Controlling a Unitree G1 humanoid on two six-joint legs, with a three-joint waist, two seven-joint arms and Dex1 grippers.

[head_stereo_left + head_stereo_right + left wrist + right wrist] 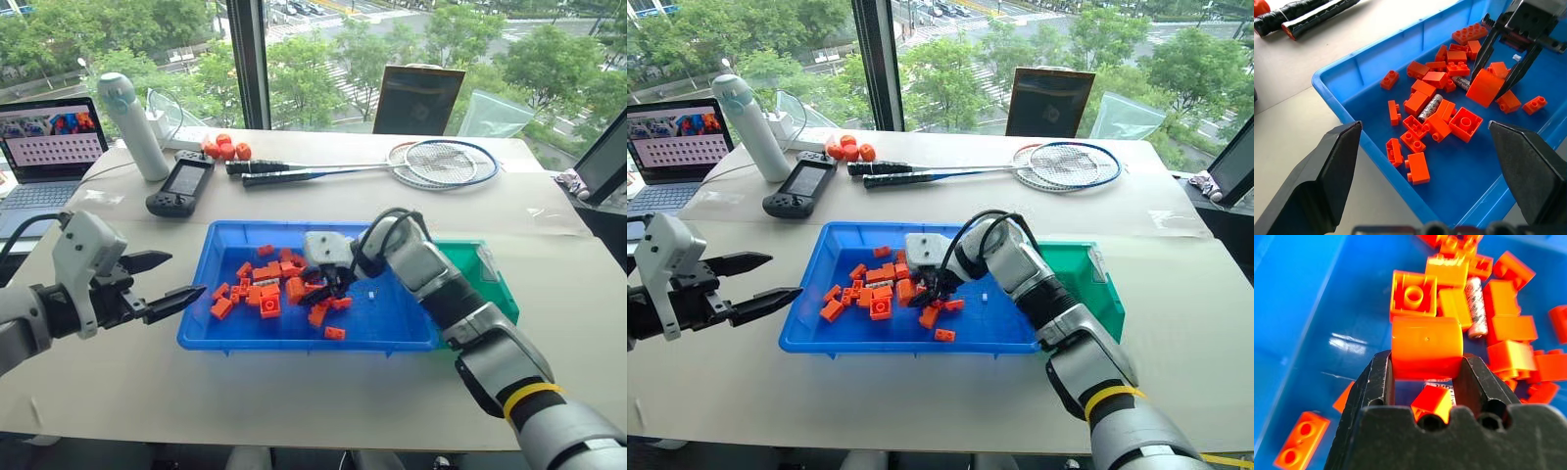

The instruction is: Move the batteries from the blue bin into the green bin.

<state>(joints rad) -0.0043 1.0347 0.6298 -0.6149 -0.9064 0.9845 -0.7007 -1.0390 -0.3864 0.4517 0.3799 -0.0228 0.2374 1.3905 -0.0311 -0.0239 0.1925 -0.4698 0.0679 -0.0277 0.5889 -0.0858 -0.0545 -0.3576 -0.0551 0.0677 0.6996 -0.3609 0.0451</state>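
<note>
- Two batteries at least lie in view among the bricks (1422,103): one battery (1430,107), grey-silver and cylindrical, rests between bricks in the blue bin (220,333), and a second, with print on its label (1461,83), sits just beside our right pincer (1508,73).
- Our right pincer is pinching an orange brick (1426,347), smooth and rounded on the face we see, not a battery; in the right wrist view a printed label shows just under that brick.
- We judge the step in hand to be the pick from the blue bin, and it looks like a wrong catch: the brick is no part of the task.
- Our next move, as we read it, calls for letting the brick go inside the blue bin, then setting the fingers astride a battery's round body, which may roll or slip on the slick plastic floor.
- Our left pincer (162,281) hovers spread and empty at the blue bin's left edge, above the counter (294,411).
- The green bin (490,284) stands touching or just beside the blue bin's right end, partly hidden by our right arm; we cannot tell what it holds.
- The bricks are glossy hard plastic with studs; the blue bin is shallow, smooth, with a rolled rim.
</note>
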